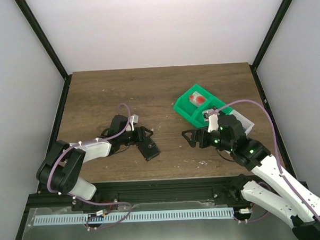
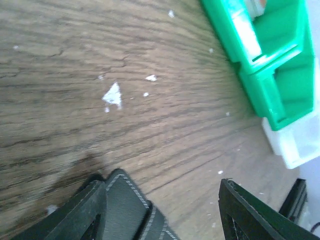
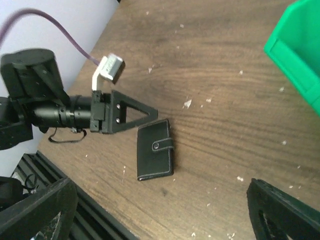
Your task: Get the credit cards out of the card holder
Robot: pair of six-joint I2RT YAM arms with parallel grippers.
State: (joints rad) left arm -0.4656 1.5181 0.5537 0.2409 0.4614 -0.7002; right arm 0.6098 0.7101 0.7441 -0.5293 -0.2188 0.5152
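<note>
A small, flat, black leather card holder [image 1: 149,149], roughly square with white stitching, lies folded closed on a dark brown wooden table [image 1: 106,96], left of centre and near the front edge. Its short strap with a round snap is fastened across the cover, clear in the right wrist view [image 3: 155,150].

The left gripper [image 1: 145,139], black with two triangular fingers, is low over the table at the holder's far edge. From its own camera, the holder's stitched corner [image 2: 131,207] lies against one finger, while the other finger stands apart across bare wood. The jaws are spread and nothing is clamped between them.

The right gripper [image 1: 188,139] is just to the right of the holder and points toward it. Its jaws are spread wide with nothing between them. Its camera looks down on the holder and the left gripper [image 3: 135,114] beside it.

Further right and back stands a bright green plastic tray [image 1: 187,109] with compartments. One small white box with red blotches [image 1: 197,99] lies in its far compartment. A clear-white tray [image 1: 246,124] touches the green tray's right end. Small white flecks [image 2: 113,95] dot the wood.
</note>
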